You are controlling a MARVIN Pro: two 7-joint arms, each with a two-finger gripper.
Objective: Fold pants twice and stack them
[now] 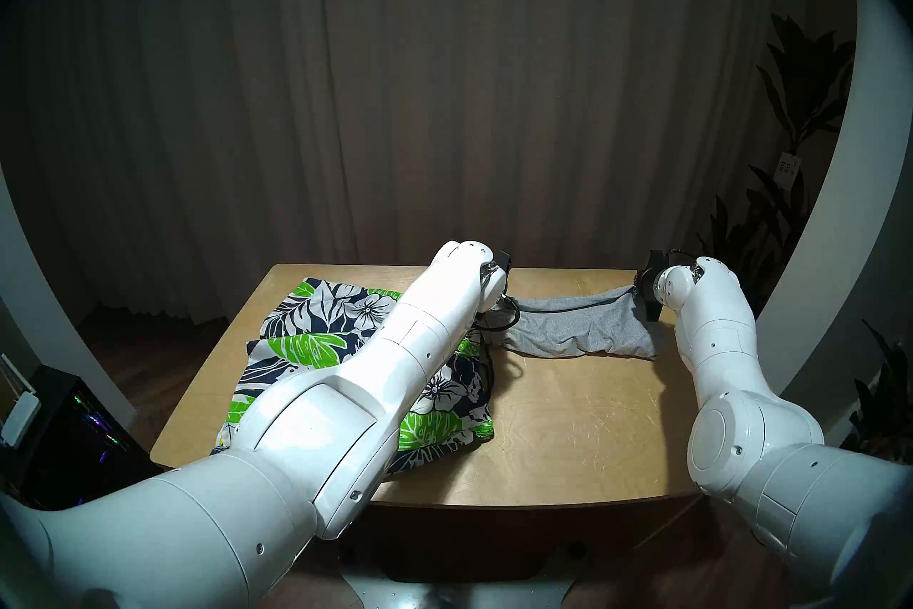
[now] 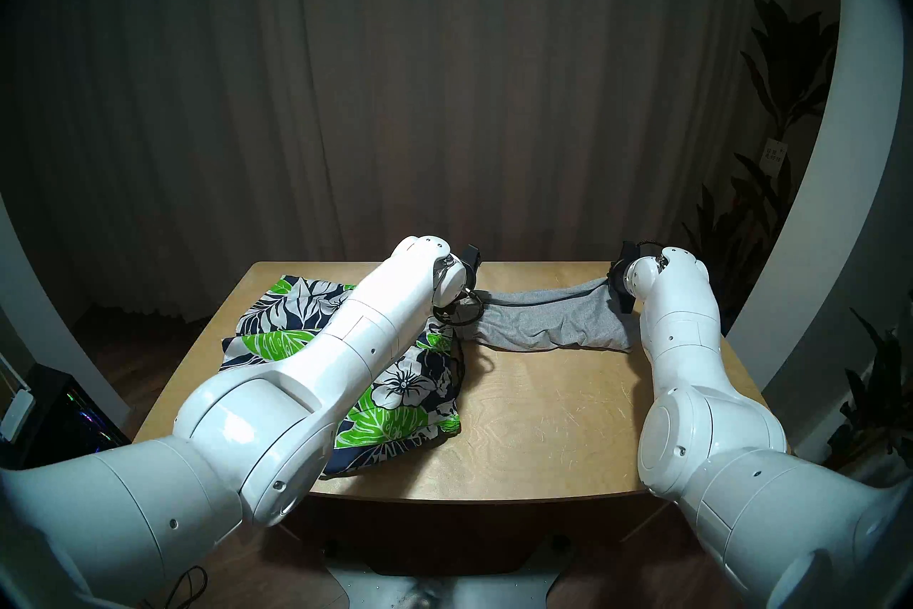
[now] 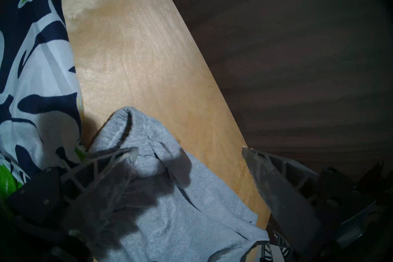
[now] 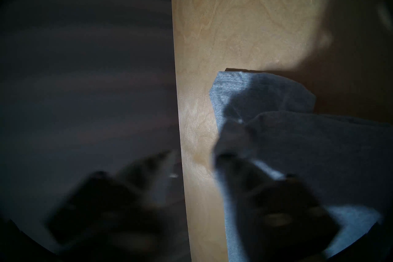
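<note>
- The near part of the wooden table [image 1: 568, 435] was bare, pale plywood with fine scratches, its front edge rounded at the corners.
- At the near left, the floral shorts [image 1: 444, 395], navy with white flowers and green leaves, lay spread on the table under the left arm [image 1: 346, 395], their dark drawstring [image 1: 489, 366] trailing along their right edge.
- Farther back, right of centre, the grey shorts [image 1: 583, 331] lay stretched in a rumpled band across the table, their left end just beside the floral pair.
- The left gripper [image 3: 189, 155] hovered over the left end of the grey shorts with its fingers [image 3: 276, 183] spread wide; one finger lay over the grey cloth, the other stood over the table's far edge, and nothing was pinched between them.
- The right gripper [image 4: 195, 157] sat at the right end of the grey shorts, which rose off the table toward it in the head view. Its wrist view was dark and blurred, but the grey cloth draped over one finger; the jaws were just parting, letting go of that end of the grey shorts.
- Behind the table hung a pleated brown curtain [image 1: 444, 74].
- A dark leafy plant [image 1: 790, 178] stood at the far right, and a dark box with coloured lights [image 1: 74, 440] stood on the floor at the left.
</note>
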